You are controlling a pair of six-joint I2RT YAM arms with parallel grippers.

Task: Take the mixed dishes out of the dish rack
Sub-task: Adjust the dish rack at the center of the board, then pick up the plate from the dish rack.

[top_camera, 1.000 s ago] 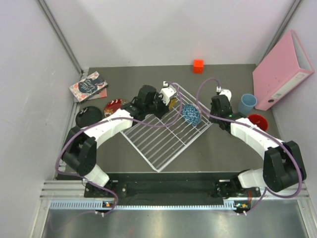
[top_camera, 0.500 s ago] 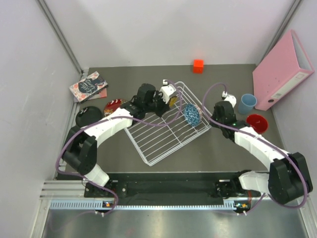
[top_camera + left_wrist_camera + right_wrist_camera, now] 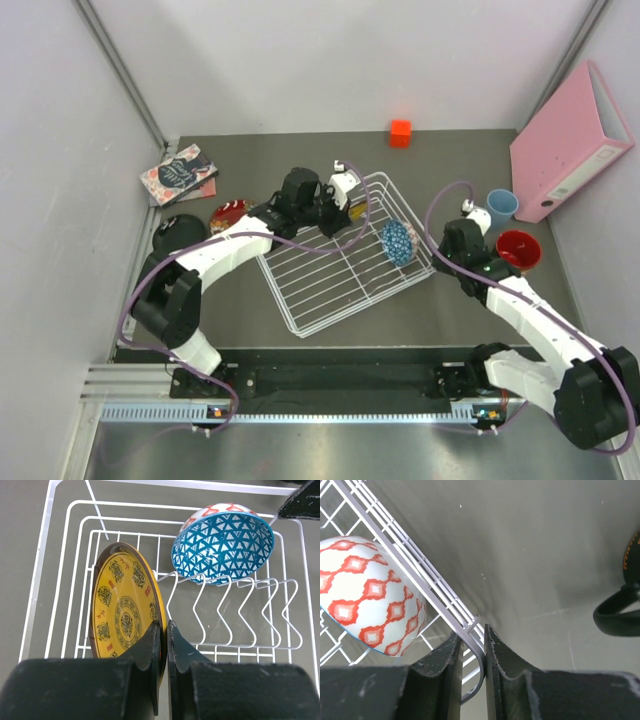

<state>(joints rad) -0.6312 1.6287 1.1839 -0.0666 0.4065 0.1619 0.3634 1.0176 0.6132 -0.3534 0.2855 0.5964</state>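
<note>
The dish rack (image 3: 320, 285) is a white wire basket lying askew at the table's centre. A yellow patterned plate (image 3: 122, 607) stands on edge in it, and my left gripper (image 3: 163, 630) is shut on that plate's rim (image 3: 356, 212). A blue patterned bowl (image 3: 397, 242) leans on its side against the rack's zigzag wires (image 3: 223, 542). My right gripper (image 3: 471, 632) is shut on the rack's right corner wire (image 3: 415, 565), beside the bowl's red-and-white underside (image 3: 365, 595). A light blue cup (image 3: 501, 205) and a dark mug with red inside (image 3: 519, 248) stand right of the rack.
A black plate (image 3: 178, 233) and a reddish plate (image 3: 230, 213) lie left of the rack, near a book (image 3: 178, 173). An orange-red cube (image 3: 400, 132) sits at the back. A pink binder (image 3: 570, 145) leans at the far right.
The rack has swung and slid to the right with the bowl in it, pulled by my right gripper at its corner. My left gripper has followed, still holding the yellow plate.
</note>
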